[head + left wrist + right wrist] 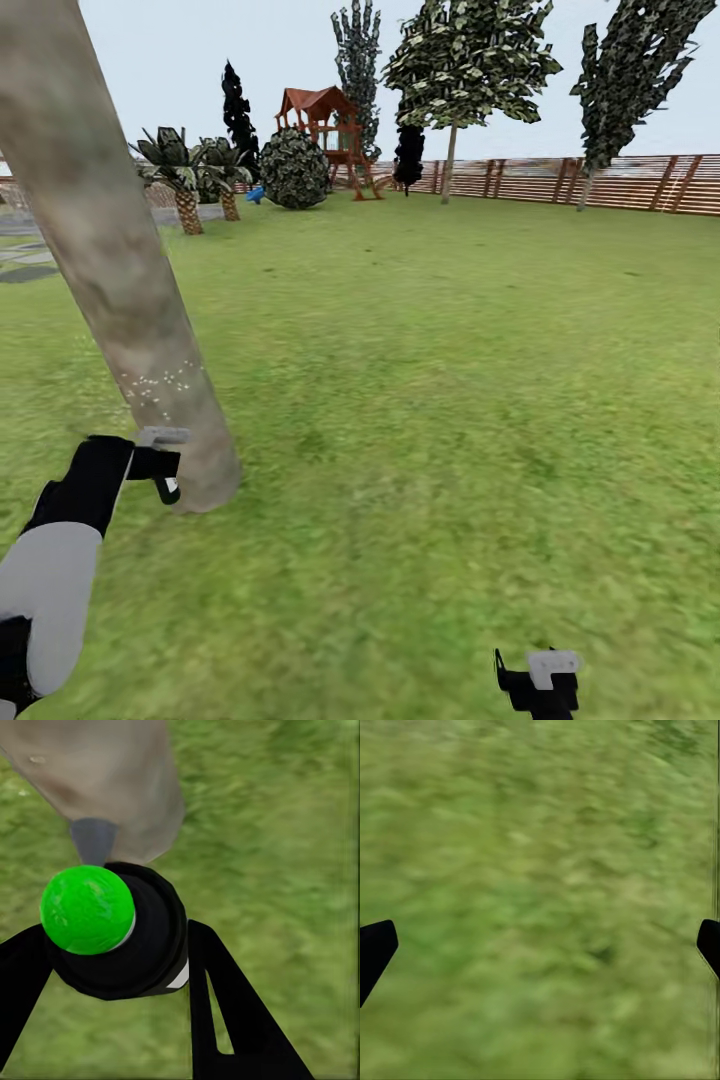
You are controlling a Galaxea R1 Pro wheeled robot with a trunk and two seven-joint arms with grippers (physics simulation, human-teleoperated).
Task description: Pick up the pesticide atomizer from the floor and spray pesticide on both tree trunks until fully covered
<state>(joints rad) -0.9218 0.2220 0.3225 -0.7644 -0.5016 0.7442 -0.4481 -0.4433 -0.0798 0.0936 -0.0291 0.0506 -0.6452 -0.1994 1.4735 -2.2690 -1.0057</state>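
1. Hanging low at the near right, the right gripper (537, 672) is idle over the lawn (450, 400); in its wrist view the two fingertips (375, 949) sit far apart at the picture's edges with only grass between them, so its jaws are wide and hold nothing. Kept down and aside, it is clear of the spraying arm.

2. At the near left, the left gripper (165, 470) reaches toward the foot of the tree trunk (120, 290). Its jaws are clamped around the atomizer (124, 937), a dark cylinder pinched between the two black fingers (232, 1012), whose cap dot reads bright green in the wrist view.

3. The atomizer's grey nozzle (94, 840) points straight at the bark and lies just beside it, which I judge is why the arm is held low and close: the spray then lands on the trunk, not the grass.

4. A scatter of pale specks (160, 385) sits on the trunk a little above the gripper, likely spray droplets. Most of the column above looks bare, so coverage seems far from finished.

5. The trunk leans across the picture's left, probably a camera tilt.

6. Far off, a second slim-trunked tree (450, 150) stands before the brown fence (600, 180), well apart from the robot. To its left are a round bush (295, 170) and a red play tower (325, 130).
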